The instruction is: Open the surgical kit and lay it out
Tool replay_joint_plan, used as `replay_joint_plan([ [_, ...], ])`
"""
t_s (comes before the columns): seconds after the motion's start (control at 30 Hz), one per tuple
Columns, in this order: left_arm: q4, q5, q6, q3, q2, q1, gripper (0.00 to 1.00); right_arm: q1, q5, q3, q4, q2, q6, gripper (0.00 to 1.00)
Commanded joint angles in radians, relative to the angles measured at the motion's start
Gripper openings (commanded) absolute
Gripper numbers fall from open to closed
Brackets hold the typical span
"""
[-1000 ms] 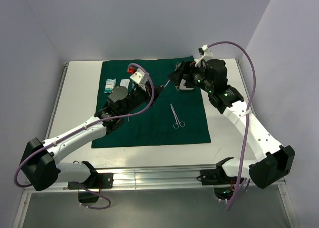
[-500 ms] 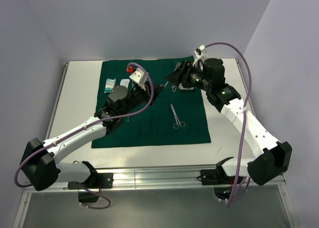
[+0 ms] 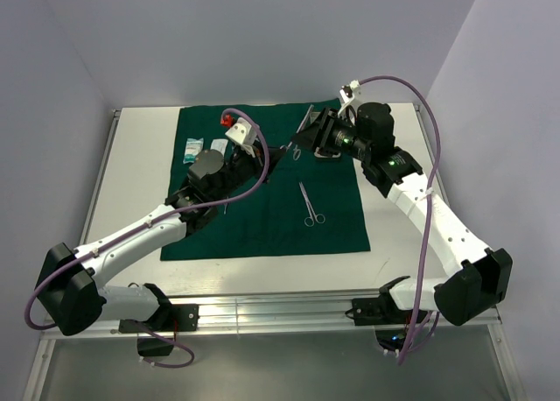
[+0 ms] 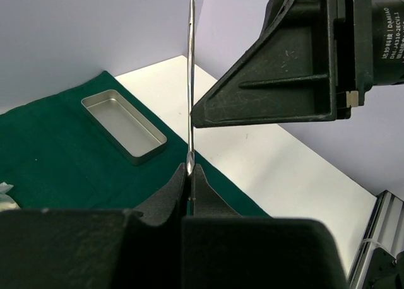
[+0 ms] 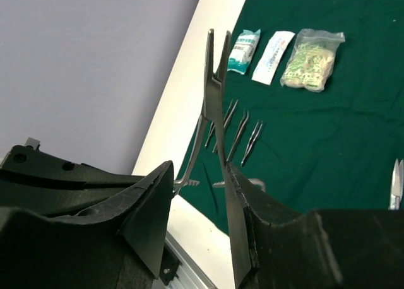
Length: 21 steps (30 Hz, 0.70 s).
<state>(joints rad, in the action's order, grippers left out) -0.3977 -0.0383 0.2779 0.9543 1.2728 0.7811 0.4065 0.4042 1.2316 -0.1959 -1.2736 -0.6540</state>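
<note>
The dark green cloth (image 3: 262,226) lies spread flat on the table. My left gripper (image 3: 273,158) (image 4: 190,168) is shut on the handle end of a slim steel clamp (image 4: 192,68) (image 3: 297,151) and holds it above the cloth, tips pointing away. My right gripper (image 3: 302,137) (image 5: 199,169) straddles that clamp (image 5: 214,93). The clamp's spread handles touch both fingers and its tips stand forked apart. The steel tray (image 4: 123,126) lies on the cloth behind. Three pale packets (image 5: 273,47) sit in a row at the cloth's far left.
Another scissors-like clamp (image 3: 309,204) lies on the middle of the cloth. Several slim steel instruments (image 5: 235,132) lie side by side below the packets. Bare white table (image 3: 140,173) borders the cloth on both sides, with walls close behind.
My right gripper has shifted left onto the clamp and its fingers have closed in from wide open against the handles. The left arm and its grip have stayed still.
</note>
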Motion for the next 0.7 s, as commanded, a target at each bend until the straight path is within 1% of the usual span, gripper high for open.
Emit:
replay_joint_plan([
  [0.0,-0.036,0.008,-0.006,0.052,-0.003,-0.003,0.0,0.008,0.022,0.006,0.023,0.005,-0.019,0.45],
  [0.2,-0.038,-0.002,-0.009,0.05,0.002,-0.003,0.0,0.009,0.038,0.009,0.032,-0.01,-0.045,0.44],
  [0.43,-0.044,-0.009,-0.011,0.05,0.003,-0.003,0.0,0.012,0.048,0.017,0.039,-0.027,-0.058,0.37],
  [0.5,-0.044,-0.008,-0.011,0.05,0.002,-0.003,0.0,0.011,0.048,0.019,0.039,-0.029,-0.053,0.37],
  [0.6,-0.041,-0.005,-0.011,0.049,0.0,-0.003,0.0,0.011,0.039,0.028,0.029,-0.026,-0.024,0.45],
  [0.63,-0.041,-0.003,-0.013,0.047,-0.003,-0.005,0.0,0.011,0.033,0.037,0.021,-0.02,-0.009,0.52],
  [0.67,-0.04,-0.005,-0.013,0.046,-0.004,-0.003,0.0,0.011,0.018,0.042,0.007,-0.015,0.026,0.56],
])
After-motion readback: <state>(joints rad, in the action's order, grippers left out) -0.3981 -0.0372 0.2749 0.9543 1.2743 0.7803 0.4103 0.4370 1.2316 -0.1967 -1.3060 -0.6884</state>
